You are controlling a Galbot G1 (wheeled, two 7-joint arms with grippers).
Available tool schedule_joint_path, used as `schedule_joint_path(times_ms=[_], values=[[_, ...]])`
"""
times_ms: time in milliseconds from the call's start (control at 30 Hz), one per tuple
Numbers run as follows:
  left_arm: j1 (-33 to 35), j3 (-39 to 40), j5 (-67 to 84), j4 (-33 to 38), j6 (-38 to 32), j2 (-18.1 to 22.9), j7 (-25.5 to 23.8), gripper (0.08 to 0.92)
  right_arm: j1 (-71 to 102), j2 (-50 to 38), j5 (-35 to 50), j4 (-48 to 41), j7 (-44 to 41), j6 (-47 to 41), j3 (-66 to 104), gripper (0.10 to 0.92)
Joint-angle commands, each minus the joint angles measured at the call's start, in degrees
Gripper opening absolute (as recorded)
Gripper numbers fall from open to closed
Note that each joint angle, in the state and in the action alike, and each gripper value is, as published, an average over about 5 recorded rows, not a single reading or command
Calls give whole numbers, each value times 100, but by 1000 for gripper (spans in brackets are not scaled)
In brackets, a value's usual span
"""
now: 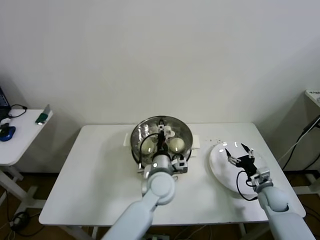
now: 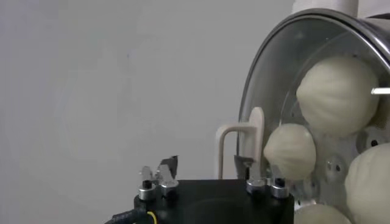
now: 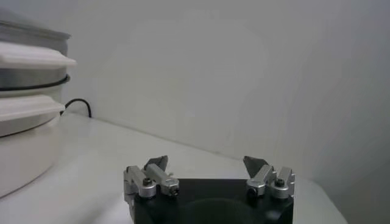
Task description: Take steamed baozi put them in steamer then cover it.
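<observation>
The steamer (image 1: 136, 148) stands at the middle back of the white table, with the clear glass cover (image 1: 172, 125) resting on it. Through the glass show cream-white steamed baozi (image 1: 148, 146) (image 2: 337, 94). My left gripper (image 1: 161, 135) hangs over the cover's centre. In the left wrist view it (image 2: 207, 163) is open, its fingers apart around the cream handle (image 2: 256, 131) without clamping it. My right gripper (image 1: 239, 153) (image 3: 208, 163) stands open and empty above the flat white plate (image 1: 221, 172).
The white table (image 1: 100, 170) extends to the left of the steamer. A side table (image 1: 20, 140) with a blue object stands at far left. The steamer's white base (image 3: 24, 115) and a black cable (image 3: 79, 105) show in the right wrist view.
</observation>
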State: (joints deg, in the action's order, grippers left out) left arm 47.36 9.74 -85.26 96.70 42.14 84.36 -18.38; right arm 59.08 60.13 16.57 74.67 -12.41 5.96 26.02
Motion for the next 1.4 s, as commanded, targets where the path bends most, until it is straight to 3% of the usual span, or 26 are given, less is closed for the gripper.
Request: schedule_joint_path(times_ms=[33,200,300,700,900,1100,1400], values=[[132,33,219,808,286,-505,-126,656,10,-22,95,161,0,-520,8,823],[257,-82,415,1219,286,-737,-81,788,19,-23,123,208,16,-562,-7,823],[360,-148,598,1509,286,-872,-43,818,31,-23,110,225,18,-561,-9,823],[1566,-992,1780,2619,-348,-1284,959,823,93,-34,112,356,25,-524,24,823],[2487,-2012,3425,3037,-1268,-1490,1847,823,200,-28,122,488,21,-482,79,823],[3594,-3561,5750,2988,-2858,-1126,2785,823,375,6,101,689,-4,-419,191,823],[4242,-4828,8213,2065,-4428,-513,2860,823,726,91,-4,1100,-52,-402,394,823]])
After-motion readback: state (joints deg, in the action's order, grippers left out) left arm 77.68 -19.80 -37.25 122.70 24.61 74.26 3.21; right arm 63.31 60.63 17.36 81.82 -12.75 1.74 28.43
